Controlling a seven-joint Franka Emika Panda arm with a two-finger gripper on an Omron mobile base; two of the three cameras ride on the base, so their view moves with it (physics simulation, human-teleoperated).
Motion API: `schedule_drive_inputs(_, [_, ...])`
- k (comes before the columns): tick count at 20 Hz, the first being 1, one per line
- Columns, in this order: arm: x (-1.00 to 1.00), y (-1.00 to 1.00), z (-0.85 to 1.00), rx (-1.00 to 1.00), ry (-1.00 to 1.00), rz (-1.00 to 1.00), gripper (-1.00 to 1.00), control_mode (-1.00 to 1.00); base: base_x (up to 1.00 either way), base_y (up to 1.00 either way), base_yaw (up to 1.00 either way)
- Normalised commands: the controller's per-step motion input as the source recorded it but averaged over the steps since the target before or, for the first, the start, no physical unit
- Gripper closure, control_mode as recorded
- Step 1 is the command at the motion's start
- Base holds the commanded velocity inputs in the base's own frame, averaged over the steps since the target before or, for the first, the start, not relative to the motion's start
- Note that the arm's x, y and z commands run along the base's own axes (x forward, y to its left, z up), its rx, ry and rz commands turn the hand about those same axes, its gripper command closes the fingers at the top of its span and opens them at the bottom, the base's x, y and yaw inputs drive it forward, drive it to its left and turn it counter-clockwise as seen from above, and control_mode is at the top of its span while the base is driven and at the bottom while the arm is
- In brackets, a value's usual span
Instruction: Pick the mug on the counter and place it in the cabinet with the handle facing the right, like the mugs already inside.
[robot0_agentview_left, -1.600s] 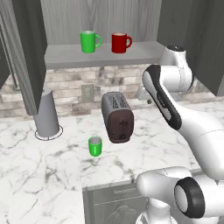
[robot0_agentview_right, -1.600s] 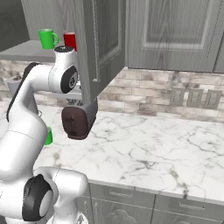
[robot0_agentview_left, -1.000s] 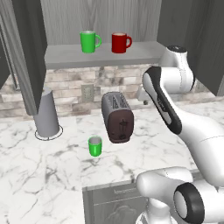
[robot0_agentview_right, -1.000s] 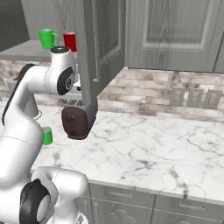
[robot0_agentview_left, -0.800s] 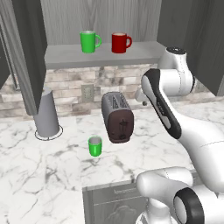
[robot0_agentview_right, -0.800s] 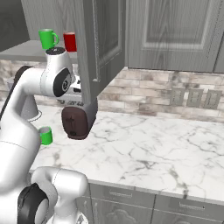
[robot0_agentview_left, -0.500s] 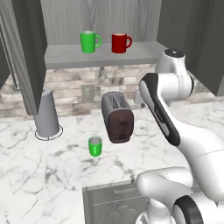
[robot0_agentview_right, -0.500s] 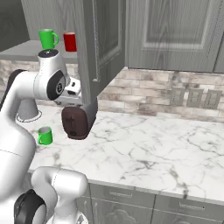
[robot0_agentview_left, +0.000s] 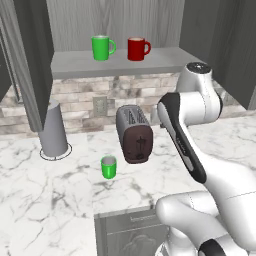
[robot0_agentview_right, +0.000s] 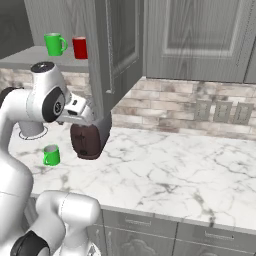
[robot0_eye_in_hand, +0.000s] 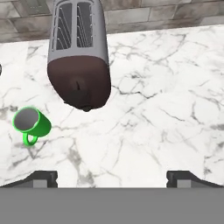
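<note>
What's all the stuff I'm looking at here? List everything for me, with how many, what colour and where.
green mug on the counter: one, bright green, upright and open-topped, standing on the marble in front of the toaster.
mugs on the shelf: two, one green and one red, side by side in the cabinet, handles to the right.
cabinet: one, dark grey, door open, pale shelf board.
toaster: one, grey top with dark brown end, on the counter near the wall.
canister: one, grey, tapered, at the counter's left.
counter: one, white marble with grey veins.
wall sockets: four, grey, on the brick backsplash.
arm: one, white with dark joints.
gripper: one, dark fingertips, open, holding nothing.
</note>
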Motion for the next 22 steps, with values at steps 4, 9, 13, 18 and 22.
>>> schedule_drive_inputs(4, [-0.18, 0.26, -0.07, 0.00, 0.00, 0.00, -1.00, -1.00, 0.00, 0.00, 0.00])
schedule_drive_inputs(9, [-0.16, 0.23, -0.09, 0.00, 0.00, -0.01, -1.00, -1.00, 0.00, 0.00, 0.00])
schedule_drive_inputs(13, [-0.14, 0.20, -0.10, 0.02, 0.00, -0.02, -1.00, -1.00, 0.00, 0.00, 0.00])
schedule_drive_inputs(18, [-0.18, 0.16, -0.14, 0.01, 0.00, -0.02, -1.00, -1.00, 0.00, 0.00, 0.00])
schedule_drive_inputs(22, [-0.17, 0.20, -0.17, 0.00, 0.00, -0.01, -1.00, -1.00, 0.00, 0.00, 0.00])
